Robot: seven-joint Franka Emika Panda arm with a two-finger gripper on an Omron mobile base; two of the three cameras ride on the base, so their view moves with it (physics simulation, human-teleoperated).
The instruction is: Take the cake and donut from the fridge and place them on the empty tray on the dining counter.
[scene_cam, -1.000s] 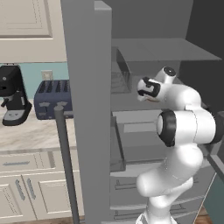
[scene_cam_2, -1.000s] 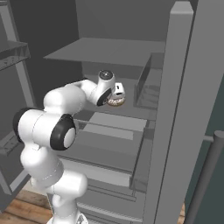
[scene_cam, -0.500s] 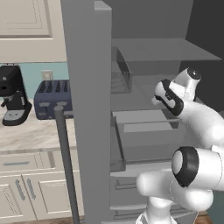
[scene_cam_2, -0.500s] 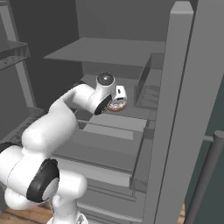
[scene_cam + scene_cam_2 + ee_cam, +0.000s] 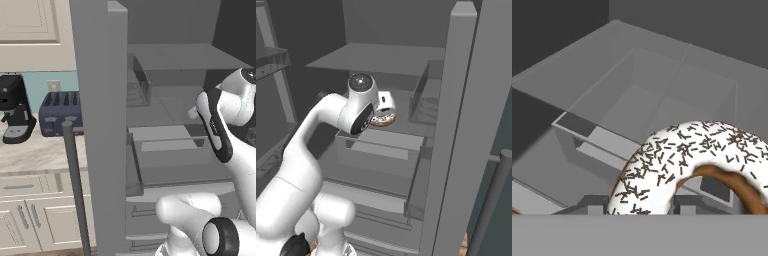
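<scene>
The donut [image 5: 682, 165], a tan-brown ring with white icing and dark sprinkles, is held in my gripper [image 5: 639, 206], which is shut on its near rim with a fingertip [image 5: 592, 204] on either side. In the right base view the donut [image 5: 383, 119] hangs just under the hand, inside the open fridge [image 5: 466, 105], above a grey drawer [image 5: 381, 150]. In the left base view the arm's forearm stands at the right, in front of the fridge [image 5: 100, 100] shelves. The cake, the tray and the dining counter are out of view.
The open fridge doors [image 5: 97, 125] stand on both sides of the arm, with a long bar handle [image 5: 75, 185]. A shelf [image 5: 381, 57] hangs above the hand. A black coffee machine [image 5: 15, 115] and a blue toaster [image 5: 57, 112] sit on the wall counter [image 5: 35, 152].
The arm has swung its elbow down and toward the cameras. The hand with the donut has drawn back toward the cameras, dropping slightly over the drawer.
</scene>
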